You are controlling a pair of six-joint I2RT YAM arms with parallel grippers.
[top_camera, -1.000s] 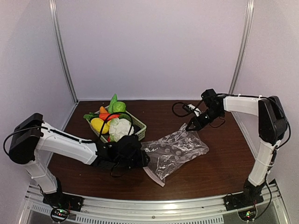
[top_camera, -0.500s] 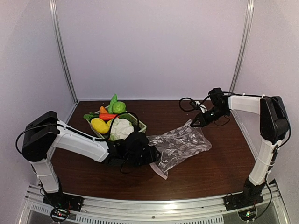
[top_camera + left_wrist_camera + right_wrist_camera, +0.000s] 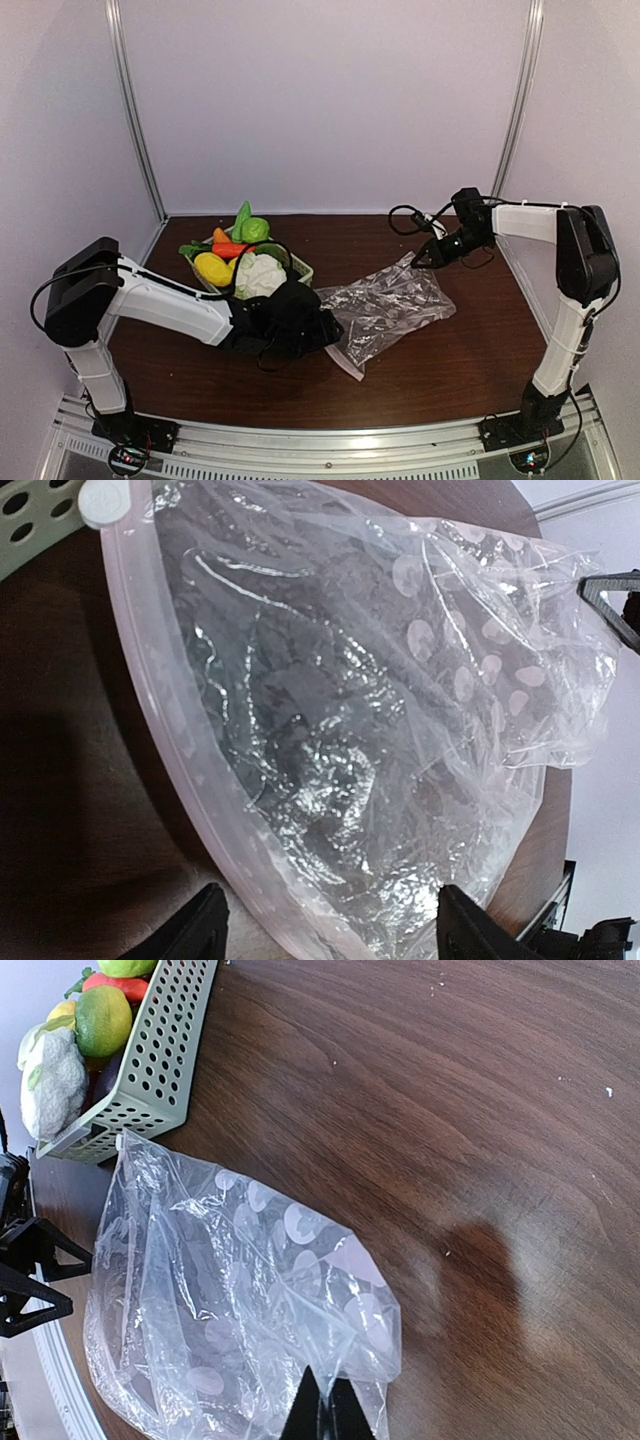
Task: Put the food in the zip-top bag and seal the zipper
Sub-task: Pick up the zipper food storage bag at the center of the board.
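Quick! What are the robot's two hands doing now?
Left end effector: open, holding nothing.
Right end effector: closed on the zip-top bag.

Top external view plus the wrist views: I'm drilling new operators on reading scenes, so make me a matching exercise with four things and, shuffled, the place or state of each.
1. zip-top bag
2. cauliflower
3. right gripper
4. left gripper

A. in the green basket
B. jaws apart at the zipper edge
C. lying on the table, no food in it
D. pinching the bag's far corner

Pairs: 1-C, 2-A, 3-D, 4-B
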